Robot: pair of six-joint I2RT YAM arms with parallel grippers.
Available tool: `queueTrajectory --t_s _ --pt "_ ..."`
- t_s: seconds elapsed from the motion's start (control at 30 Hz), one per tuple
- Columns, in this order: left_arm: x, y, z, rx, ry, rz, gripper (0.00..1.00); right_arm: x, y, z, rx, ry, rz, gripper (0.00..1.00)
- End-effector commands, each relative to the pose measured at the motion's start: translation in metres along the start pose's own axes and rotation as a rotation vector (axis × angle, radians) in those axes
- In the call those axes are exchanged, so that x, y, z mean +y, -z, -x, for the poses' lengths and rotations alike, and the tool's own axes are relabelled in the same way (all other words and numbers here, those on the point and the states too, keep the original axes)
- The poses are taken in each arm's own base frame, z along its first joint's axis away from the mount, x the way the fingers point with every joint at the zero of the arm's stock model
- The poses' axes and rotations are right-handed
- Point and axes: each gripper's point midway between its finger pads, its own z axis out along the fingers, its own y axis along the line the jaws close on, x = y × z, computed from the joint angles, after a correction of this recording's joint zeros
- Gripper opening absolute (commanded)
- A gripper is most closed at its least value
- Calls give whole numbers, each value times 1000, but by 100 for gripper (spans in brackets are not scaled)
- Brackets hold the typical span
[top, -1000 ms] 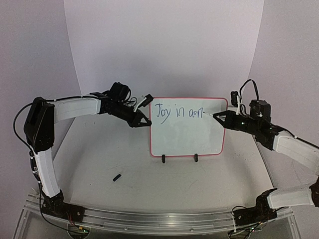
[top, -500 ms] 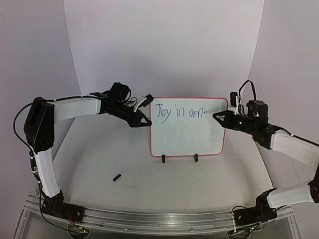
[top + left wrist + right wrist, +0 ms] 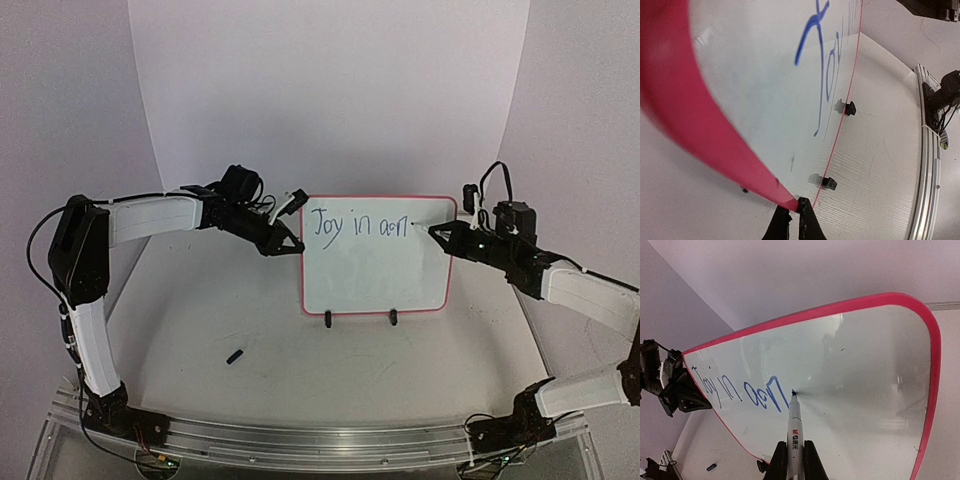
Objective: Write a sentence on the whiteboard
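Note:
The whiteboard [image 3: 375, 275] stands upright on two black clip feet [image 3: 328, 320] at mid-table, pink-red rimmed. The sentence [image 3: 357, 226] runs in blue along its top, reading "Joy in" plus a few more letters. My left gripper [image 3: 297, 246] is shut on the board's left rim [image 3: 690, 115], its jaws [image 3: 792, 212] pinching the pink edge. My right gripper [image 3: 432, 232] is shut on a white marker [image 3: 794, 425], with the fingers [image 3: 781, 455] on either side of the barrel. The marker tip touches the board just right of the last blue letters [image 3: 762, 395].
A small black marker cap [image 3: 235, 356] lies on the table in front of the board, to the left. A metal rail [image 3: 300, 440] carrying both arm bases runs along the near edge. White backdrop walls close in the back and sides.
The right forearm has shifted slightly while the marker tip stays on the board by the last letters. The left arm and the board have not moved.

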Motion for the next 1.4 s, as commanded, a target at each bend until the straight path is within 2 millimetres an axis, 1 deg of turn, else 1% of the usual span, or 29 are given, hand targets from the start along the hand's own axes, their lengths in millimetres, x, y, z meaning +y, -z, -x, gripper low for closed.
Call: queueTrajectory --t_s 0.0,0.13,0.27,0.43,0.53,0.63,0.77,0.9,1.0,1.37 --pt "-2 -13 -38 143 -6 22 0 -3 6 7 -37 2 -31 0" --pt "-3 -12 -37 140 -7 22 0 -10 6 -9 3 -17 -42 0" --pt "-3 -12 -37 139 -8 21 0 -12 6 -14 16 -22 -46 0" --pt "-4 -11 -35 136 -10 22 0 -1 8 -5 7 -9 -11 0" --pt "-4 -10 -35 136 -12 24 0 14 11 4 1 -1 48 0" --pt "-4 -10 -34 135 -14 25 0 26 16 17 -25 12 85 0" --pt "-4 -10 -35 136 -12 23 0 31 18 30 -55 28 85 0" --pt "-4 -11 -35 137 -11 23 0 28 14 37 -74 37 67 0" --pt "-4 -11 -36 139 -10 22 0 22 11 39 -84 37 38 0" --pt "-4 -12 -36 139 -12 21 0 4 1 34 -80 26 -33 0"
